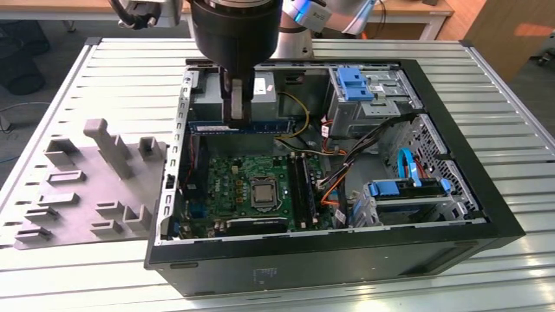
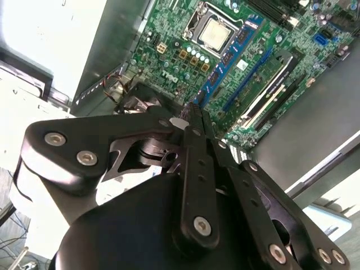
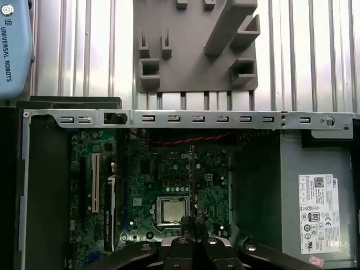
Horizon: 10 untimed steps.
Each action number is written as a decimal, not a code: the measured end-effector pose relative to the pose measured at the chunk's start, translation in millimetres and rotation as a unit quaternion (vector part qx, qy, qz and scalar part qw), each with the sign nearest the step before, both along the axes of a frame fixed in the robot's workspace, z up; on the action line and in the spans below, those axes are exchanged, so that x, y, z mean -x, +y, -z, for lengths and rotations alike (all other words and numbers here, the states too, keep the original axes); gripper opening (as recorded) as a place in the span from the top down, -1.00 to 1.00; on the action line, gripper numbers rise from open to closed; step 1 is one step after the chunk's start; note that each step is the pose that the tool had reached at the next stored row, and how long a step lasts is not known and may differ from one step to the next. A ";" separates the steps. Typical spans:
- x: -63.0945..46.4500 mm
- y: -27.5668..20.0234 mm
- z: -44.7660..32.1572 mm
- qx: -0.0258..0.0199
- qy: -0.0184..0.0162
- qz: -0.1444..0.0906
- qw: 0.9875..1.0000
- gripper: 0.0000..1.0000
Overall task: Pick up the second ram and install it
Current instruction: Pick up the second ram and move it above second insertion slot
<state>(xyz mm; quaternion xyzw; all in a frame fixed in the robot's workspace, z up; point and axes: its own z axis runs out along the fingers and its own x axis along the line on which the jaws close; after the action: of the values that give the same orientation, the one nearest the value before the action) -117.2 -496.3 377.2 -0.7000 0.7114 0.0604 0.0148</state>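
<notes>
I read this as the carry step, w/ install not yet done. The gripper point(image 1: 236, 116) is clenched on the second ram point(image 1: 264, 126), pinching it near mid-length. The stick hangs level above the far end of the open case point(image 1: 347, 260), well clear of the motherboard point(image 1: 251, 188). In the first wrist view it's edge-on, a thin line over the board. My call: seating it needs the stick brought over a free one of the memory slots point(image 1: 300, 185), turned to run along them (it looks crosswise now), then pressed straight down. In the way: the cables point(image 1: 334, 185) bunched just beside the slots, and the drive cage point(image 1: 368, 97) near the arm. The gray fixture point(image 1: 95, 175) sits outside on the table, no issue.
</notes>
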 end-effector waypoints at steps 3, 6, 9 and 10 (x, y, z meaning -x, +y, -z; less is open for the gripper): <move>0.0 0.0 0.9 -0.001 -0.010 0.000 1.000 0.76; -1.0 0.1 2.4 -0.001 -0.017 -0.001 1.000 0.76; -5.1 0.1 4.9 -0.001 -0.017 0.000 1.000 0.76; -7.1 0.1 5.7 -0.001 -0.017 0.000 1.000 0.76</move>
<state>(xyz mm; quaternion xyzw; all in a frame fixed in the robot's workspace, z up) -110.1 -496.3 371.5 -0.7012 0.7107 0.0497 0.0275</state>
